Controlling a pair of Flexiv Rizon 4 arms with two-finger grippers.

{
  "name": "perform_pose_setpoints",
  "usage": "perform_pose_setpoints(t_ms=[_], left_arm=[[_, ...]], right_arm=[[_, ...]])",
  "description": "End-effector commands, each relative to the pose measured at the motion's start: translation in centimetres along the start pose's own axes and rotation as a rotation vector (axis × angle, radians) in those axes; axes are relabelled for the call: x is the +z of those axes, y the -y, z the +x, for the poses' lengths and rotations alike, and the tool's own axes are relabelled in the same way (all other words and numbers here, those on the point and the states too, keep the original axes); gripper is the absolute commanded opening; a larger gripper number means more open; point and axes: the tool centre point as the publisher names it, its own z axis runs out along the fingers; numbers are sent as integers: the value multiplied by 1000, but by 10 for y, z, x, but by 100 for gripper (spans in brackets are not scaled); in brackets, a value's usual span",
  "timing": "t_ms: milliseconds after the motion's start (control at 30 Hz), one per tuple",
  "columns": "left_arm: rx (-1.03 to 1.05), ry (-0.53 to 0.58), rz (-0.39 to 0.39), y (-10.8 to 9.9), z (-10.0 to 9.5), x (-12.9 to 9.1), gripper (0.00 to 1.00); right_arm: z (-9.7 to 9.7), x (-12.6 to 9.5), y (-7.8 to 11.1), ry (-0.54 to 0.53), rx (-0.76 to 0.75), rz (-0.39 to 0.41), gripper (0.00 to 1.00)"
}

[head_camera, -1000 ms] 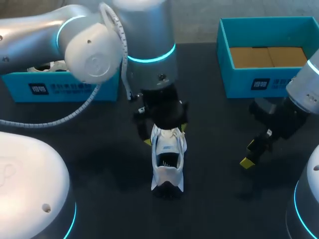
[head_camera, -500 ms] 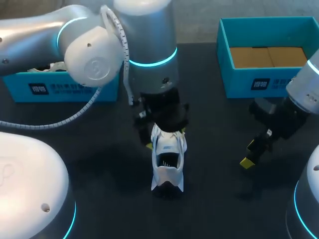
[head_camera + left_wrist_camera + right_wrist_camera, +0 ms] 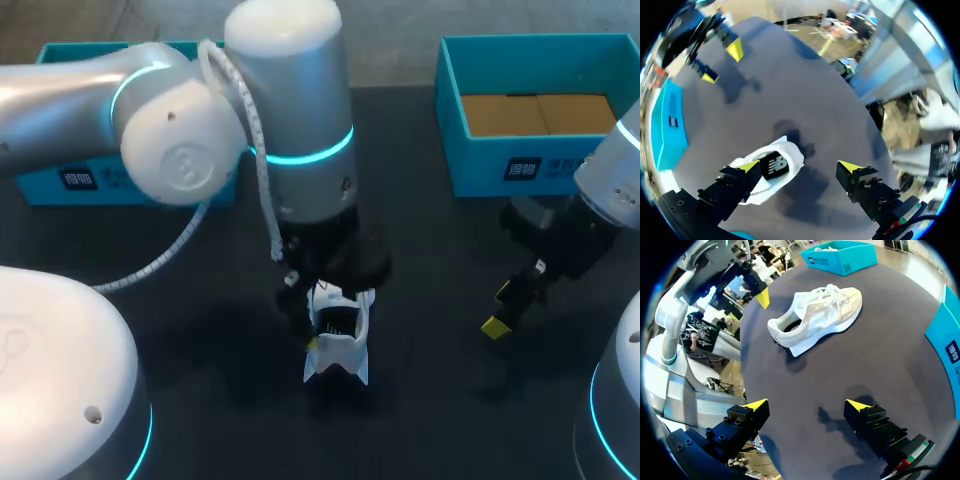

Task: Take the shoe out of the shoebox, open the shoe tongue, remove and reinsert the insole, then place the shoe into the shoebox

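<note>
Two grippers are standing with jaws released, neither holding anything. The white shoe (image 3: 337, 345) is resting on its sole on the dark table (image 3: 230, 400), outside the teal shoebox (image 3: 500, 165) and the second teal box (image 3: 100, 180). The left gripper (image 3: 799, 167) is hanging over the shoe's heel end, with both yellow fingertips in the air above it. The right gripper (image 3: 806, 405) is hovering well apart from the shoe.
</note>
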Motion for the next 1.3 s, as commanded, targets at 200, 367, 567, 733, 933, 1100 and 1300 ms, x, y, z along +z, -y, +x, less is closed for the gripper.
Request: perform_pose_setpoints(t_ms=[200,367,567,733,933,1100,1300], left_arm=[[-460,116,-14,-3,13,19,100],[-453,83,2,-9,6,26,100],[-459,67,-24,-11,-3,47,100],[-435,67,-30,-11,-11,58,100],[-428,40,-31,-9,-12,67,100],[-424,3,-34,-7,-12,80,100],[-420,-25,-37,-4,-7,93,100]], right_arm=[[1,1,0,3,0,1,100],[1,1,0,3,0,1,100],[1,1,0,3,0,1,100],[1,1,0,3,0,1,100],[1,1,0,3,0,1,100],[1,1,0,3,0,1,100],[1,1,0,3,0,1,100]])
